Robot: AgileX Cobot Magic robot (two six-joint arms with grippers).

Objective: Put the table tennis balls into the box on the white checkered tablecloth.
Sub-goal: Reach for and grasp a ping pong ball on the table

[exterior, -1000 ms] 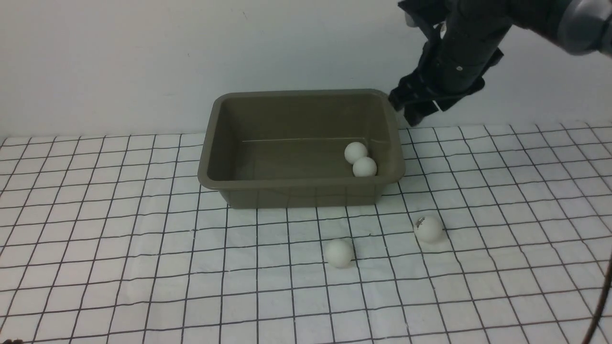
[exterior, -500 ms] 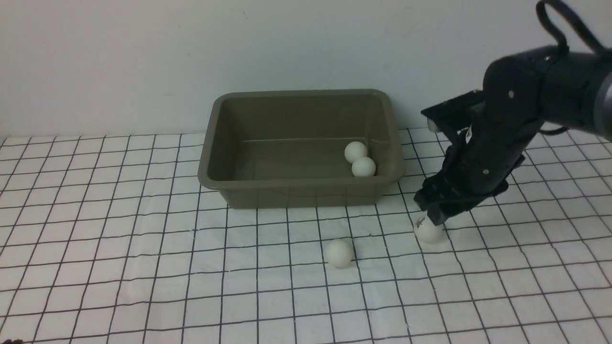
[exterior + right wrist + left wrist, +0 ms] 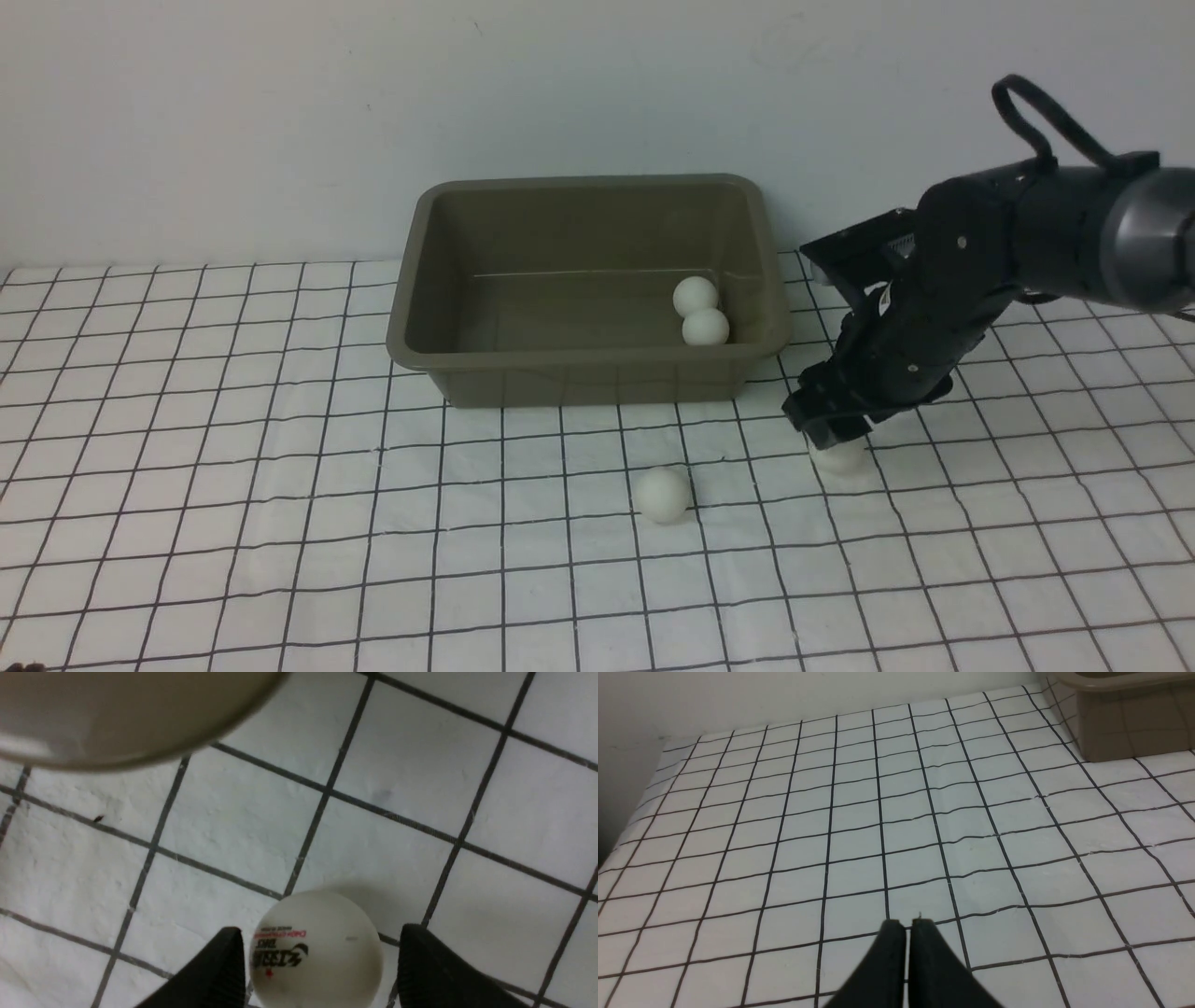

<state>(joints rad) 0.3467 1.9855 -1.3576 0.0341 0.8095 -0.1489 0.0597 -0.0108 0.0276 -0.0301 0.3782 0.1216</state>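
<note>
Front view: my right gripper [image 3: 829, 433] sits low over the logo ball [image 3: 842, 459] on the checkered tablecloth [image 3: 280, 523], near the box [image 3: 579, 383]. Right wrist view: jaws apart, straddling it. This looks like the third pickup; next, close gently.

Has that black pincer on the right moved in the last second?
Yes. The right pincer has dropped from beside the far right corner of the box to the cloth nearer the camera, and now stands open around a ball.
</note>
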